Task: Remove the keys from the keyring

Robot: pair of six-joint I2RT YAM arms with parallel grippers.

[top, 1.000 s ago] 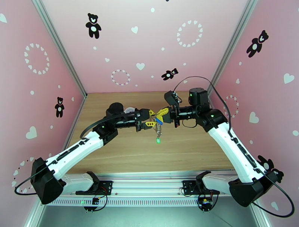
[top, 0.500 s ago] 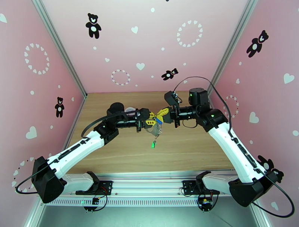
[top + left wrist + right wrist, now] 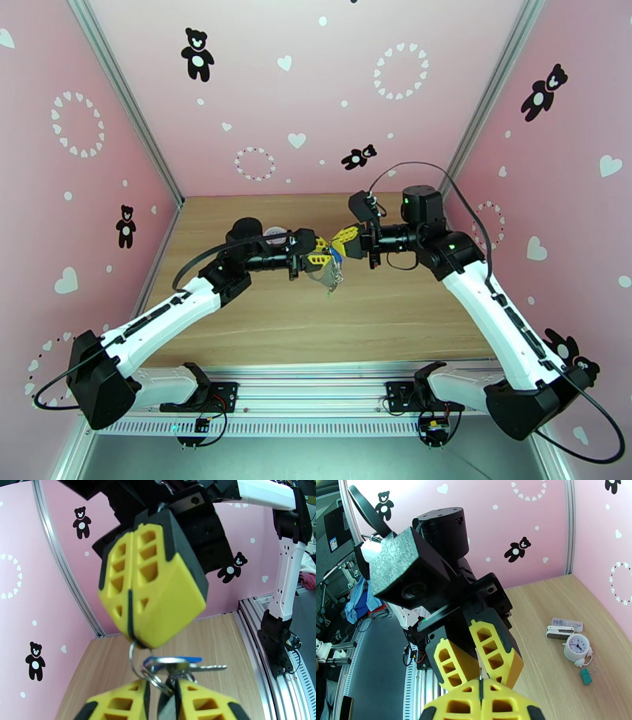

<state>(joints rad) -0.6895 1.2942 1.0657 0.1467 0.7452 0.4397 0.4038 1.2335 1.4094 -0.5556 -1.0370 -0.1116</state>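
Left fingers partly open and right fingers clamped tight, tips nearly touching in mid-air

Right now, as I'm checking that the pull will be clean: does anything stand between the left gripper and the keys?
Nothing visible does. The left gripper is partly open around the keyring rings just under the blue-headed key; the right gripper pinches the ring above.

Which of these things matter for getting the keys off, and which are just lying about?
Job: silvery metal keyring; small blue-headed key on it.
Lying about: round white clock; teal binder clip; clear plastic box.
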